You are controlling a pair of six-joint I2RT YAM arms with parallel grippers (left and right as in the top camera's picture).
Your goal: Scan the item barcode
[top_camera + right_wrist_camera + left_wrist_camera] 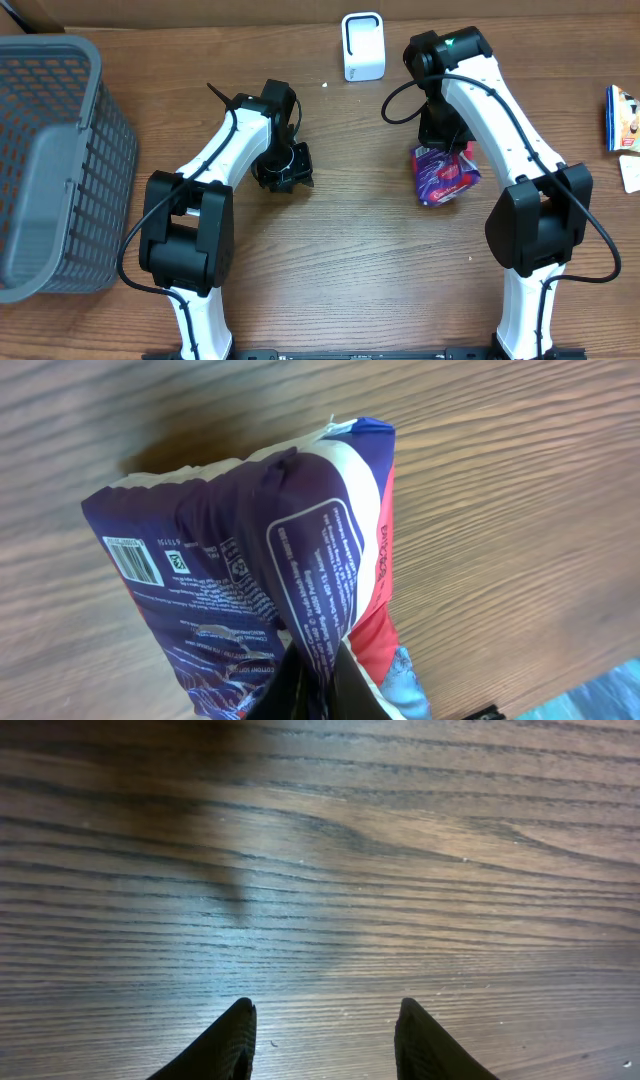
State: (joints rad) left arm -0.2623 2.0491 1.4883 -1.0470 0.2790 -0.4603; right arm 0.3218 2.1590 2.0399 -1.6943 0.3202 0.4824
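Snack bag [220, 560] pinched between right hand [315, 678] fingers, barcode [133, 560] visible, left hand [320, 1040] parted, holding nothing

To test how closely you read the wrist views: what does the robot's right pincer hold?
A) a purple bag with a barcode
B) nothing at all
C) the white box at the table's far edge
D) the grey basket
A: in the right wrist view the right pincer is shut on an edge of the purple bag, and the barcode shows on the bag.
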